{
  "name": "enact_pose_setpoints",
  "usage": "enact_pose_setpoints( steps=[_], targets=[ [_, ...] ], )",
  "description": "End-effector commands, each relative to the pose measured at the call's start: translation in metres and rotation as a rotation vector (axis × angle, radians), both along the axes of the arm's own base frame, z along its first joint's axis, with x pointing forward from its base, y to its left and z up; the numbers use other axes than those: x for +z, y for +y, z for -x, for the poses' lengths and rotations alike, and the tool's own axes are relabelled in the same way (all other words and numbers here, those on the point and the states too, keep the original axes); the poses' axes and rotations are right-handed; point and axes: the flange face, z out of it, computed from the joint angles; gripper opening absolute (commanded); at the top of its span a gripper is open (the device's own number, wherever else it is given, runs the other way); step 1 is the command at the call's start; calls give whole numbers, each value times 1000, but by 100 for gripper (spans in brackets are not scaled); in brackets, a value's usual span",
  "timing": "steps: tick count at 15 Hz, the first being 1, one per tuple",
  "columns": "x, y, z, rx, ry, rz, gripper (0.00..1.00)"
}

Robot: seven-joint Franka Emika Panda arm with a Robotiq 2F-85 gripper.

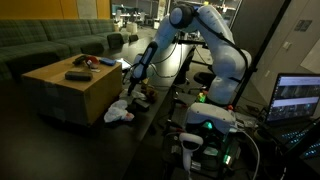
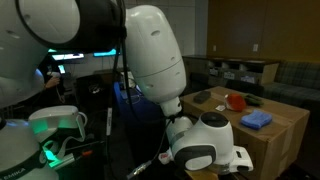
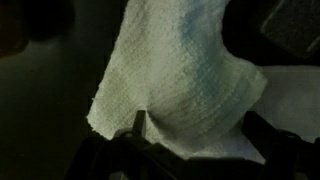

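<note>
Towel (image 3: 180,80), white and crumpled, lies on the table (image 1: 90,150) just below the hand (image 1: 134,84), whose jaws stand wide and empty. Contact seems absent, though the wrist view is dim; a clean pinch wants its bunched middle centred between them.

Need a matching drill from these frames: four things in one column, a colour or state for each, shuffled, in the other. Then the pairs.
Column 1
1. crumpled towel
2. sofa
3. folded cloth on the box
4. hand

Column 2
A. green
B. open
C. white
D. blue

Pairs: 1-C, 2-A, 3-D, 4-B
</note>
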Motion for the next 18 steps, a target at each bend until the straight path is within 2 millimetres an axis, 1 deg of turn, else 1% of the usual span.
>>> enact_pose_setpoints(
  steps=[1,4,5,6,7,8,9,11,14,15,16,18],
  targets=[
    [-14,-9,-10,43,17,15,100],
    [-25,-13,-12,53,33,20,100],
    [-24,-15,-12,59,37,19,100],
    [-25,-16,-12,65,43,16,75],
    [-24,-17,-13,69,45,18,73],
    [-23,-17,-14,70,48,21,66],
    [-20,-18,-15,71,49,25,56],
    [-16,-19,-17,75,50,27,42],
    [-13,-20,-19,84,56,31,18],
    [-10,-20,-19,87,60,31,12],
    [-8,-20,-20,91,65,27,8],
    [-2,-20,-19,102,83,18,11]
  ],
)
